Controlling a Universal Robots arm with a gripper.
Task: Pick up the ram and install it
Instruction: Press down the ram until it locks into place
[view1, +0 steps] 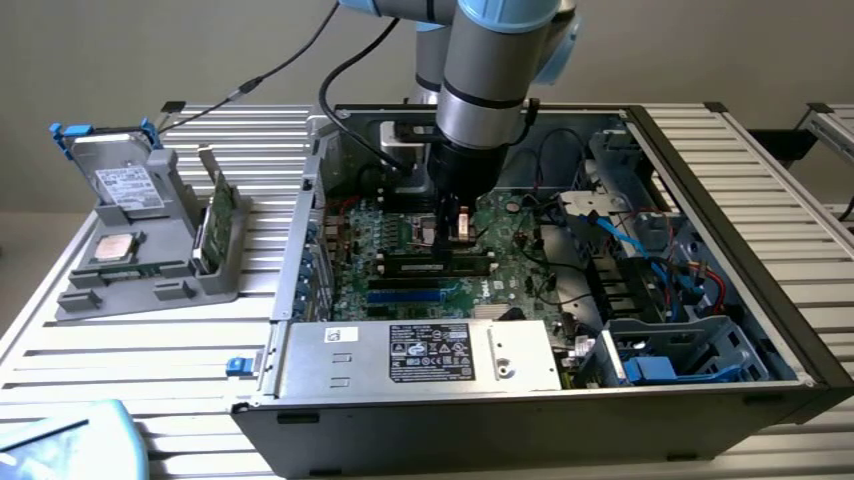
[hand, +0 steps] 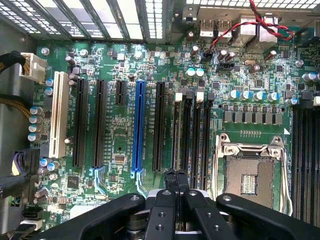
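Black two-finger gripper (hand: 176, 182) pressed together, holding nothing, over black memory slots (hand: 192, 132); alignment needed square, push straight.

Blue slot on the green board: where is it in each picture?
Exterior view: the blue slot lies across the motherboard, between the gripper and the silver power supply.
Wrist view: the blue slot runs lengthwise among black slots.
Shared landmark: the gripper.
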